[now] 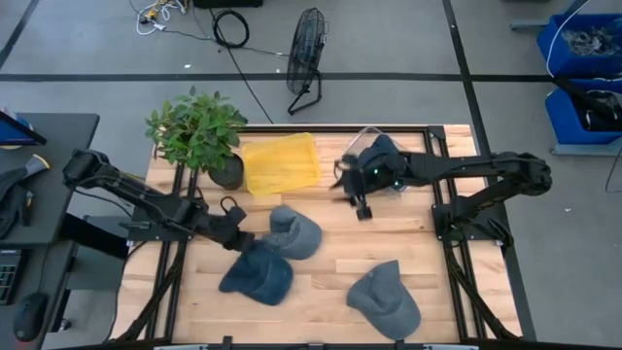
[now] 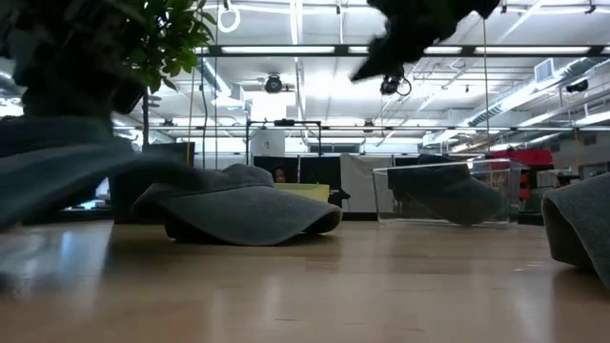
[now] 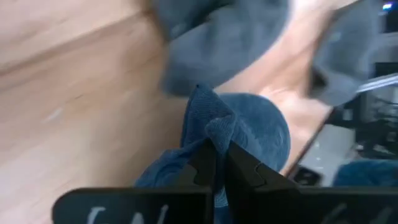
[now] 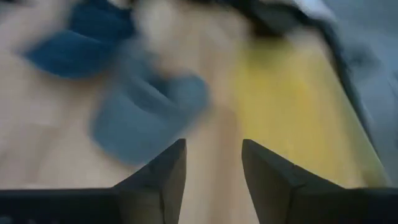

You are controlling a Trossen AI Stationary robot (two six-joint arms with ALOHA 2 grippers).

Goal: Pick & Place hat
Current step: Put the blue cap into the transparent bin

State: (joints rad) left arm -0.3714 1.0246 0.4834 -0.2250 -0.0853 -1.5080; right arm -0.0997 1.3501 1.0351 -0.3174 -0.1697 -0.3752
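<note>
Wooden slats make up the desk (image 1: 330, 248), and the landmark on it is the potted plant (image 1: 197, 131) at its far left corner. Toward the near edge from that plant, well apart from it, lies the dark blue hat (image 1: 258, 274), and the left hand (image 1: 240, 240) is clenched on it: in the left wrist view the two dark fingers (image 3: 245, 171) are pressed together on a raised fold of the blue cloth (image 3: 214, 121). Touching that hat on its far right side sits a grey hat (image 1: 294, 231). A second grey hat (image 1: 386, 299) lies farther from the plant, near the front edge, apart from the other two. Just beside the plant's pot is a yellow tray (image 1: 280, 162), resting flat on the desk. Farther along the far edge from the plant stands a clear box (image 2: 446, 195) with another hat (image 2: 448, 200) inside it, as the low view shows. The right hand (image 1: 362, 202) hangs above the desk between the yellow tray and that box, released, its fingers (image 4: 165, 171) spread with bare wood showing between them and nothing held.
</note>
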